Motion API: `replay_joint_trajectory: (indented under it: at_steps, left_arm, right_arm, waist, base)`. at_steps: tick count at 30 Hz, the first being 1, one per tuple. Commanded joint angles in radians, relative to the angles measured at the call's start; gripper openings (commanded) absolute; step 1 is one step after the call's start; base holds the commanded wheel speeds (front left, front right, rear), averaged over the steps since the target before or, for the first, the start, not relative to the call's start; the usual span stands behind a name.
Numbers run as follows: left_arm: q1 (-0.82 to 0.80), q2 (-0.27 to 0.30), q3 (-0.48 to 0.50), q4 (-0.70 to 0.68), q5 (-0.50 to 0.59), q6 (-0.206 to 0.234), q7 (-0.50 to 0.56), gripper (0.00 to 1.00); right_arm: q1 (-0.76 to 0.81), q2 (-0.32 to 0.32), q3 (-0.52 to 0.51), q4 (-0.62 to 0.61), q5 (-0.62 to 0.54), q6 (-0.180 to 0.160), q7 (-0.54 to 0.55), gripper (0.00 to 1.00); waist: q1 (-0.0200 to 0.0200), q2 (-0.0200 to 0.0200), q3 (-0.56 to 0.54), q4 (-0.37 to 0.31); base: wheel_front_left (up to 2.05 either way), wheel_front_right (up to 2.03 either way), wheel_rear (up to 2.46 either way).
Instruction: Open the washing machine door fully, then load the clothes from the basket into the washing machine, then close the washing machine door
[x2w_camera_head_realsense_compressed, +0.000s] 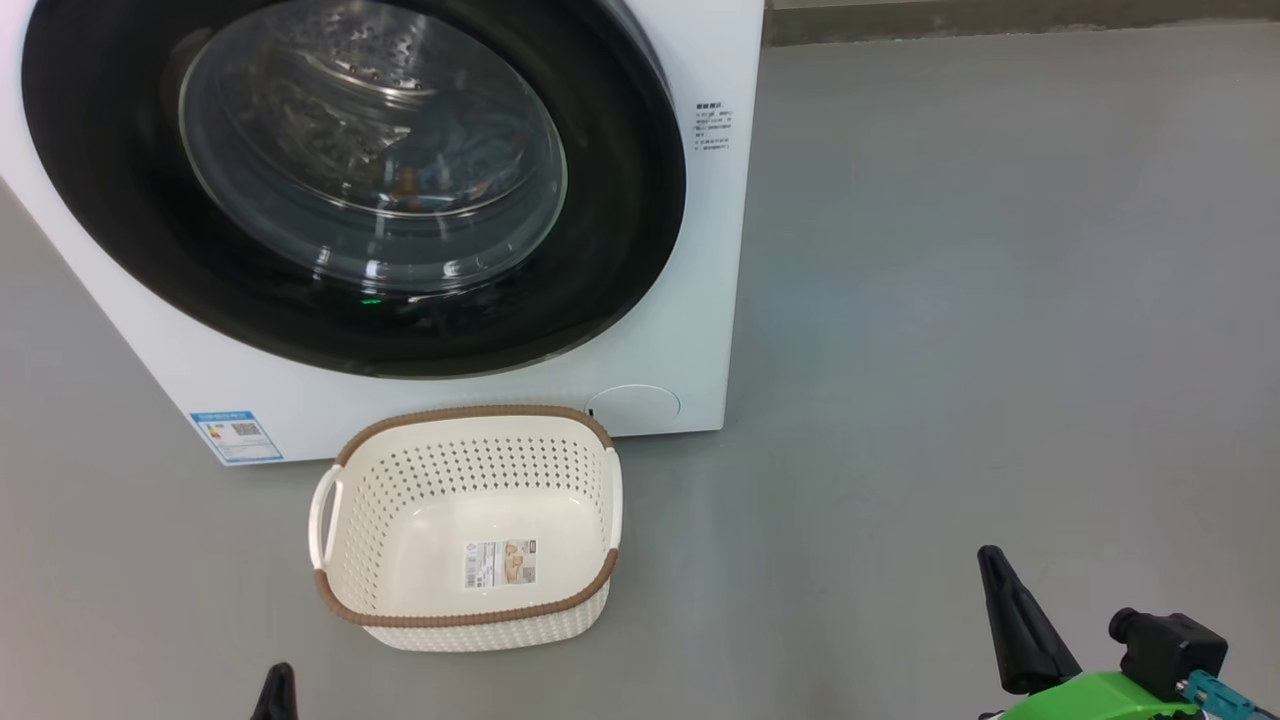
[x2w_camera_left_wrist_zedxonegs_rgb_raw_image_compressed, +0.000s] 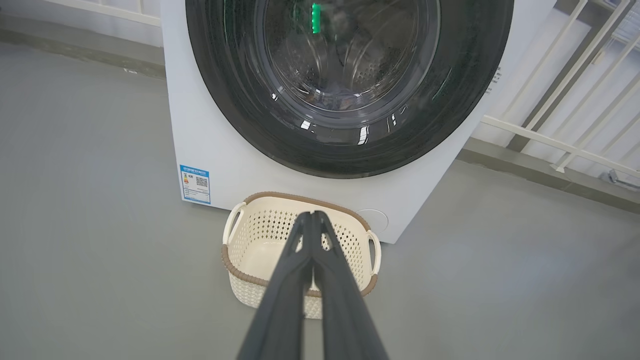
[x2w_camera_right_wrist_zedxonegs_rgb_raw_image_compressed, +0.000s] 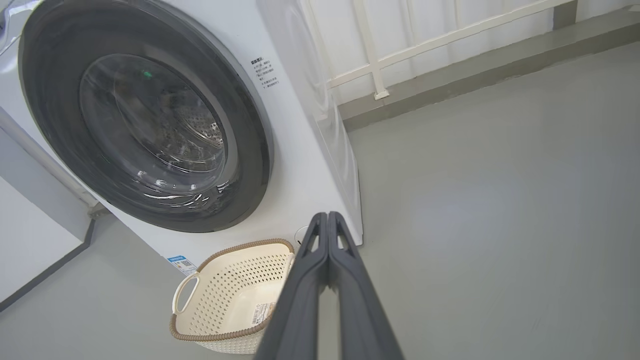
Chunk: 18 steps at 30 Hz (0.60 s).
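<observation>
The washing machine (x2w_camera_head_realsense_compressed: 690, 330) is a white box standing on the grey floor. The washing machine door (x2w_camera_head_realsense_compressed: 620, 250), black-rimmed with a glass bowl, lies flat against its front. Dimly behind the glass is bluish fabric with an orange spot (x2w_camera_head_realsense_compressed: 425, 150), apparently the clothes. The cream basket (x2w_camera_head_realsense_compressed: 470, 415) sits on the floor just before the machine, with nothing in it but a label sticker. My left gripper (x2w_camera_left_wrist_zedxonegs_rgb_raw_image_compressed: 312, 216) is shut and holds nothing, its tip in line with the basket (x2w_camera_left_wrist_zedxonegs_rgb_raw_image_compressed: 240, 272). My right gripper (x2w_camera_right_wrist_zedxonegs_rgb_raw_image_compressed: 327, 216) is likewise shut and bare, right of the basket (x2w_camera_right_wrist_zedxonegs_rgb_raw_image_compressed: 225, 280). Both gripper tips, left (x2w_camera_head_realsense_compressed: 280, 675) and right (x2w_camera_head_realsense_compressed: 992, 556), are well short of the machine.
A white railing (x2w_camera_left_wrist_zedxonegs_rgb_raw_image_compressed: 550, 140) and a low kerb (x2w_camera_right_wrist_zedxonegs_rgb_raw_image_compressed: 450, 85) run behind and to the right of the machine. Open grey floor (x2w_camera_head_realsense_compressed: 1000, 300) spreads to the right. A white panel (x2w_camera_right_wrist_zedxonegs_rgb_raw_image_compressed: 30, 235) stands left of the machine.
</observation>
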Motion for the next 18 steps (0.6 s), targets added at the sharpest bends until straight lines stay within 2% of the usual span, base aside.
replay_joint_trajectory:
  at_steps: [1,18]
  left_arm:
    - [-0.035,0.011,0.011,-0.018,-0.029,-0.002,0.004,0.00]
    - [-0.070,0.014,0.023,-0.003,-0.208,-0.003,0.050,0.00]
  right_arm:
    - [-0.030,-0.007,-0.003,-0.021,0.031,0.000,0.005,0.00]
    - [-0.042,-0.011,-0.012,-0.018,0.209,-0.001,0.048,0.00]
  waist:
    - [-0.0001,-0.0001,0.000,0.000]
    - [-0.0001,-0.0001,-0.001,-0.005]
  base:
    - [0.00,0.00,0.00]
    - [0.00,0.00,0.00]
